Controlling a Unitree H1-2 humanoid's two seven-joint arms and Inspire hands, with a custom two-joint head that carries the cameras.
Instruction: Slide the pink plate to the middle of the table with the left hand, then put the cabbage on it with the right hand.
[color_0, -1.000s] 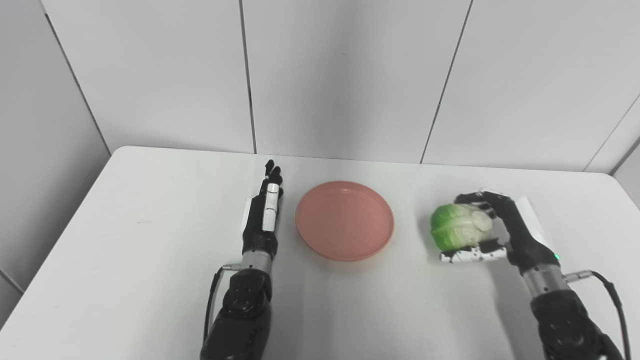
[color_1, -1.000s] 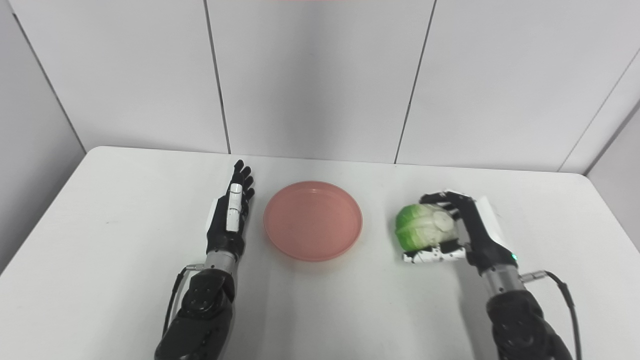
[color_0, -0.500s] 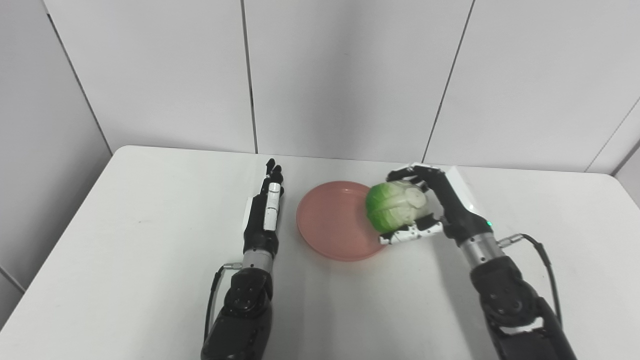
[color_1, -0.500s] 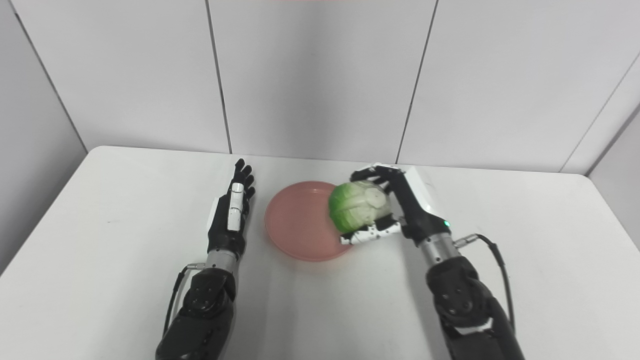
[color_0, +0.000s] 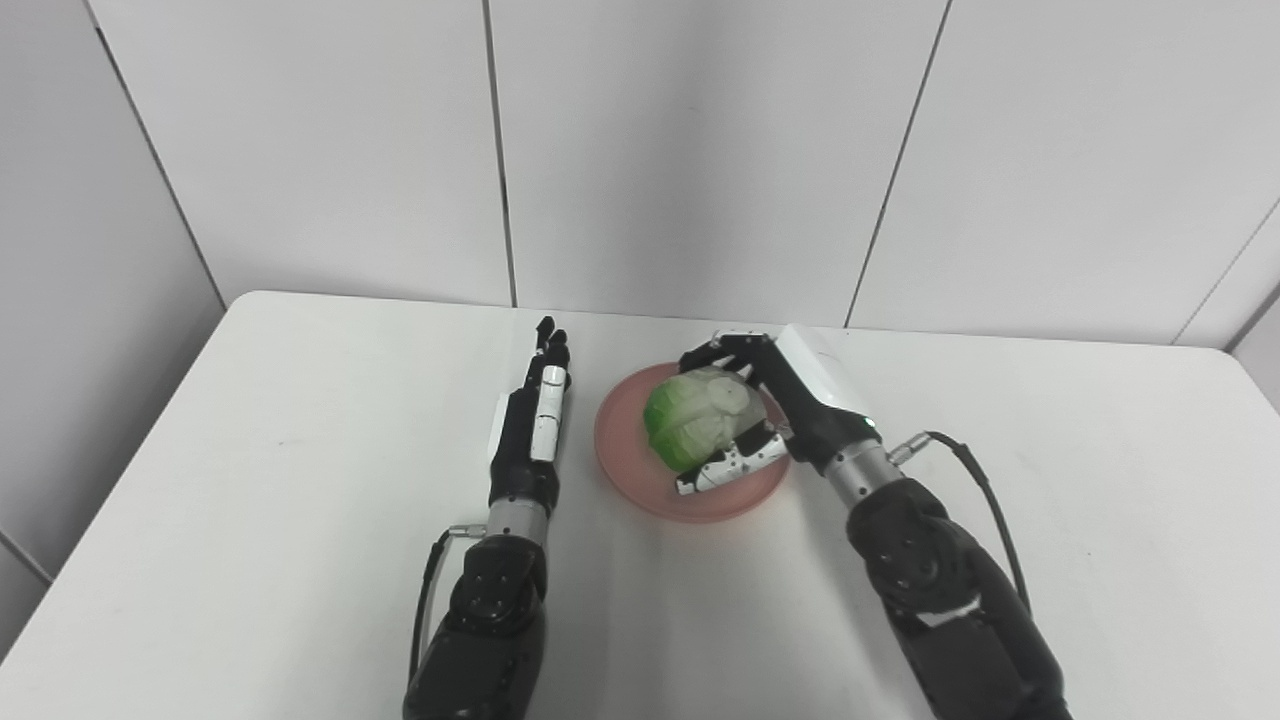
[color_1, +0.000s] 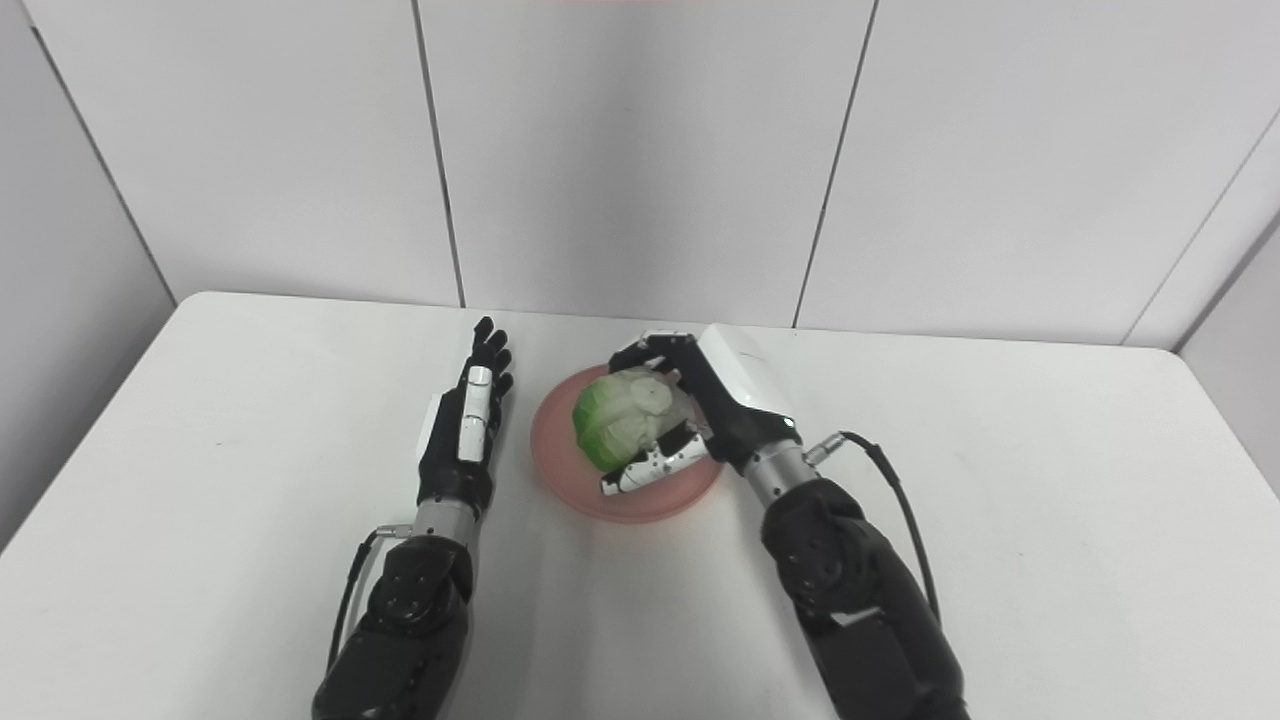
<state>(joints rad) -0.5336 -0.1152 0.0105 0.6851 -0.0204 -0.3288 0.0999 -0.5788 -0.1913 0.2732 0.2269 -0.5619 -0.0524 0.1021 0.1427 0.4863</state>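
The pink plate lies near the middle of the white table. Over its centre is the green and white cabbage, with my right hand shut on it, fingers over the top and thumb below. I cannot tell whether the cabbage touches the plate. My left hand rests on its edge on the table just left of the plate, fingers straight and pointing away, holding nothing. In the right eye view the cabbage hides much of the plate.
The white table ends at grey wall panels behind and drops off at its left edge. A cable loops off my right wrist.
My right hand has carried the cabbage leftward from the table's right side to over the plate's centre. The left hand and the plate have stayed where they were.
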